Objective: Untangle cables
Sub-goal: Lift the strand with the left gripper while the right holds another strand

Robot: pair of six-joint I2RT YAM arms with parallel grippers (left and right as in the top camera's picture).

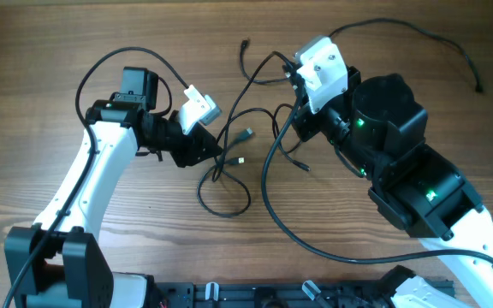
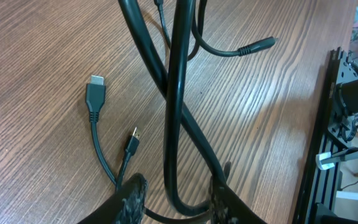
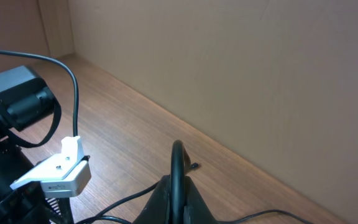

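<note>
- Now the left gripper (image 2: 179, 186) is standing partly open, its two fingers (image 2: 133, 196) flanking a loop of the cables (image 2: 178, 93) without visibly pinching it.
- Two strands of cable are crossing each other just ahead of those fingers above the wooden table (image 2: 36, 37).
- A flat silvery-tipped plug (image 2: 96, 92) and a smaller plug (image 2: 132, 140) are lying near each other beside that crossing, their leads running back under one finger.
- A round plug tip (image 2: 257, 45) is lying farther off, beyond the crossing.
- The right gripper (image 3: 178, 186) is clamping one of the cables, a short loop of it sticking up from between the closed fingers.
- Seen from overhead, the tangle is sitting mid-table between the two grippers, while a separate cord (image 1: 460, 47) is lying well apart at the far right.
</note>
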